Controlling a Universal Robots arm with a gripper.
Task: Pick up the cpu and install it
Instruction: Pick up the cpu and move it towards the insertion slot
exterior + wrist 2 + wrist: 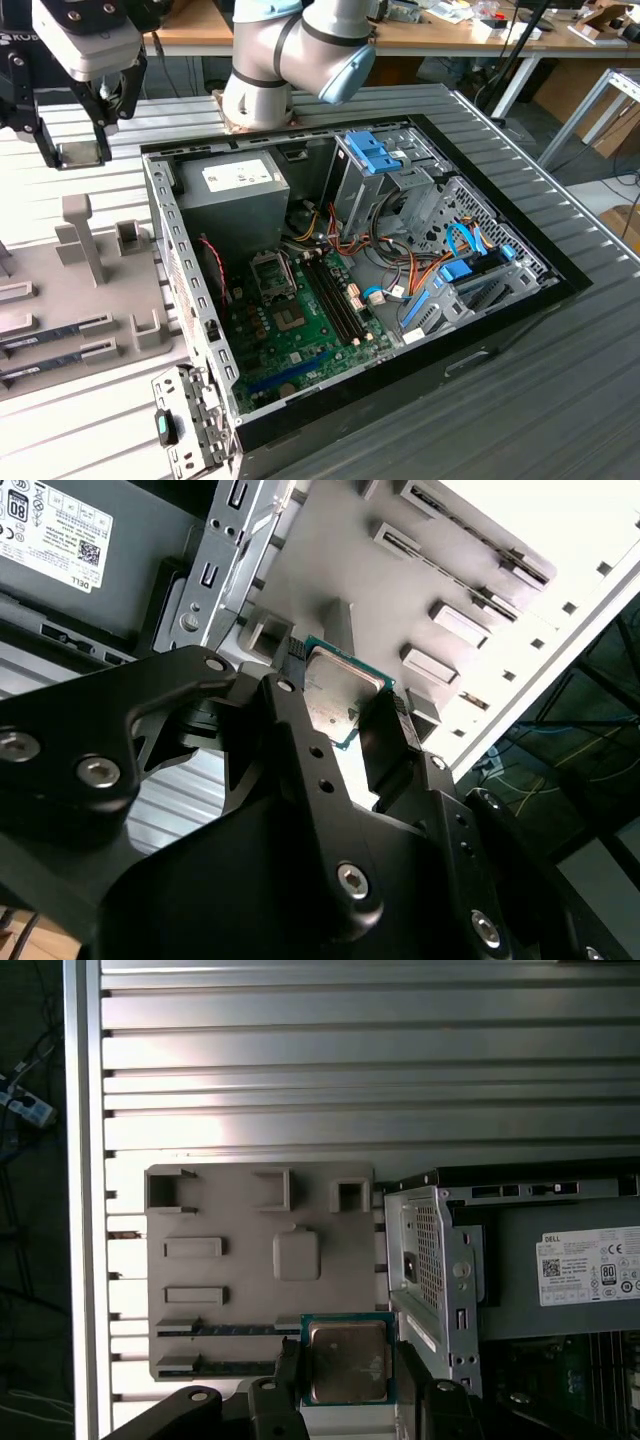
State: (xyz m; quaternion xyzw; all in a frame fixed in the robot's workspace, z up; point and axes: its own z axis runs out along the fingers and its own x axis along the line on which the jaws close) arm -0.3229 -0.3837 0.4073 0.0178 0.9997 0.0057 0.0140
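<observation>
The cpu [347, 1362], a flat square chip with a silver top and a thin green rim, sits clamped between my gripper's [347, 1375] two black fingers [285, 1380]. In the second wrist view the cpu [338, 692] shows held at its edges by the gripper [340, 718]. In the exterior view the gripper [78, 145] hangs in the air above the grey fixture tray [100, 300], off the exterior view's left of the open computer case [190, 300]. The motherboard's bare square socket [270, 272] lies inside the case, below the power supply.
The grey power supply [235, 185] fills the case's back corner, with blue drive cages [375, 160] and cable bundles [440, 270] to the exterior view's right. Dark memory sticks [55, 335] lie in the tray's slots. Upright posts [80, 235] rise from the tray. The ribbed metal table [300, 1060] lies under everything.
</observation>
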